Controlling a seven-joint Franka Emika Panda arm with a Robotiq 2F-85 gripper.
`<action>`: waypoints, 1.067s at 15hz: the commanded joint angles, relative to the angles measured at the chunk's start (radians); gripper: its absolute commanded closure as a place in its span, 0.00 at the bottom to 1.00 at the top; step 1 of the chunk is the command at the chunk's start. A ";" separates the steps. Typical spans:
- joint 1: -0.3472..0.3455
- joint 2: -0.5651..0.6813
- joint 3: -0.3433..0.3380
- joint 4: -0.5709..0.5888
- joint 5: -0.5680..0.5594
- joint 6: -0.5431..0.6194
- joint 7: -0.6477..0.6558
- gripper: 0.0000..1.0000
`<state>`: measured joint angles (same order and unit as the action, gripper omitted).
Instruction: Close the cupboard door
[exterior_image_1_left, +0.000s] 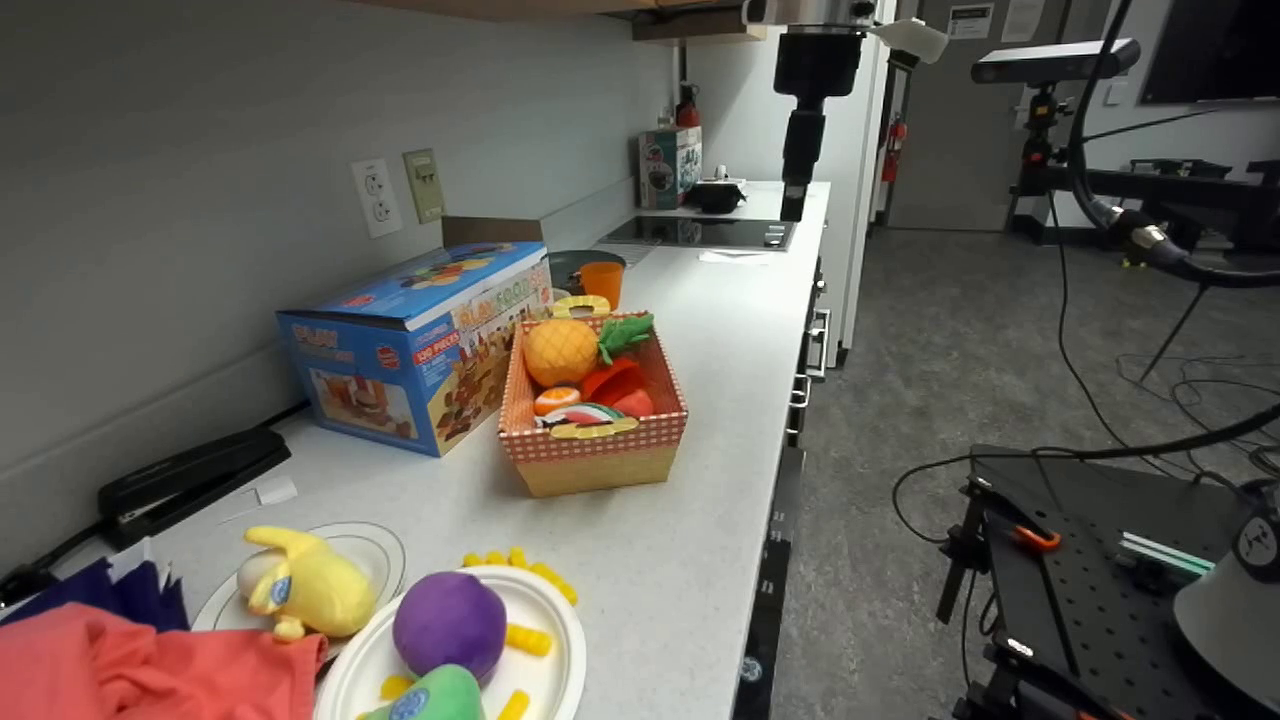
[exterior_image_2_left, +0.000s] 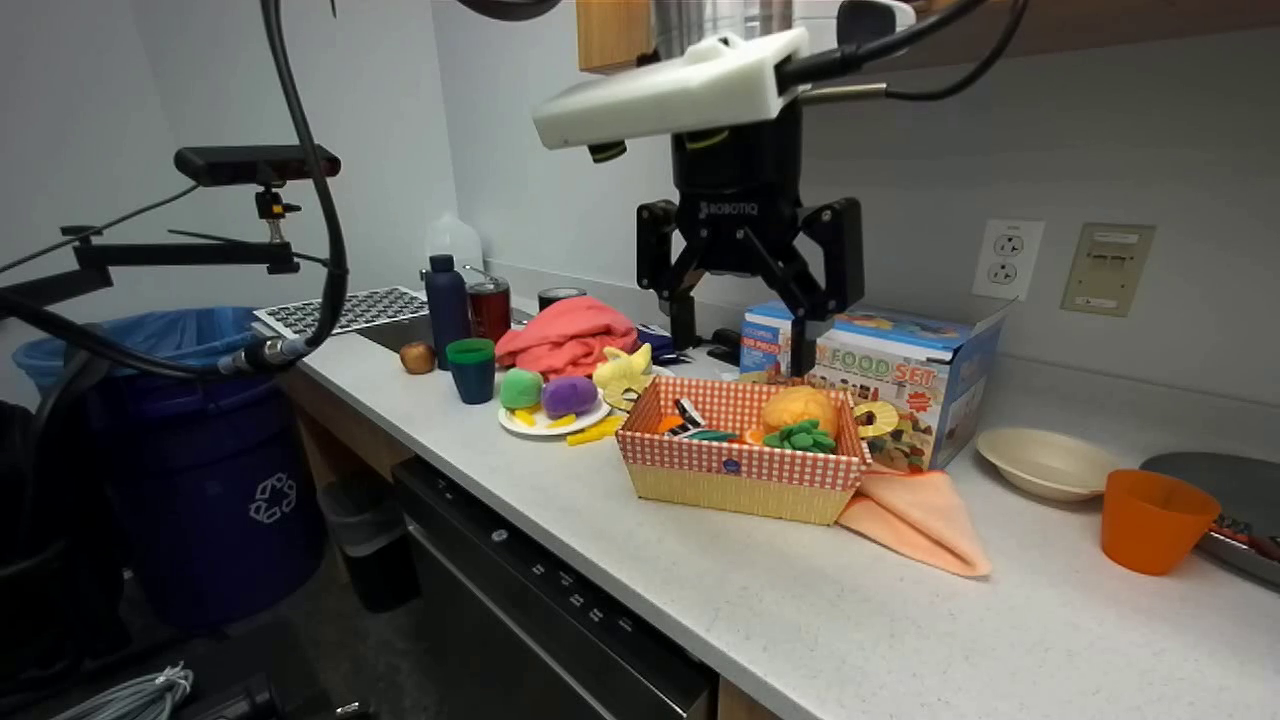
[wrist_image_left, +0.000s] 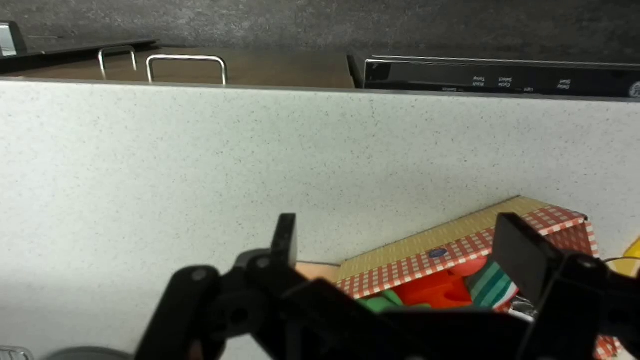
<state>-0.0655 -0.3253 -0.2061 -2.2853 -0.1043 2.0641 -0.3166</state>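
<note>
A tall, flat, plain white panel (exterior_image_1_left: 846, 170) stands at the far end of the counter in an exterior view. The arm partly covers it, and I cannot tell if the cupboard door is open or shut. It does not show in the wrist view. My gripper (exterior_image_2_left: 743, 355) is open and points down above the counter. Its fingertips also show in an exterior view (exterior_image_1_left: 793, 205), seen side-on in front of the cooktop and white panel. In the wrist view my gripper (wrist_image_left: 395, 230) has its fingers wide apart with nothing between them.
A checked basket (wrist_image_left: 435, 245) of toy food sits on the counter below the gripper. Beside it stands a blue toy box (exterior_image_2_left: 890, 370). An orange cup (exterior_image_2_left: 1155, 520) stands on the counter. Wooden upper cabinets (exterior_image_2_left: 612, 35) hang above. Drawer handles (wrist_image_left: 186, 58) stick out below the counter edge.
</note>
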 joint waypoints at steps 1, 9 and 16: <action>-0.005 -0.009 0.017 0.035 0.022 -0.015 -0.005 0.00; -0.012 0.000 0.023 0.029 0.004 -0.002 0.005 0.00; -0.074 -0.175 0.034 -0.014 -0.053 -0.014 0.152 0.00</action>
<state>-0.0969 -0.3960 -0.1912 -2.2606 -0.1229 2.0634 -0.2240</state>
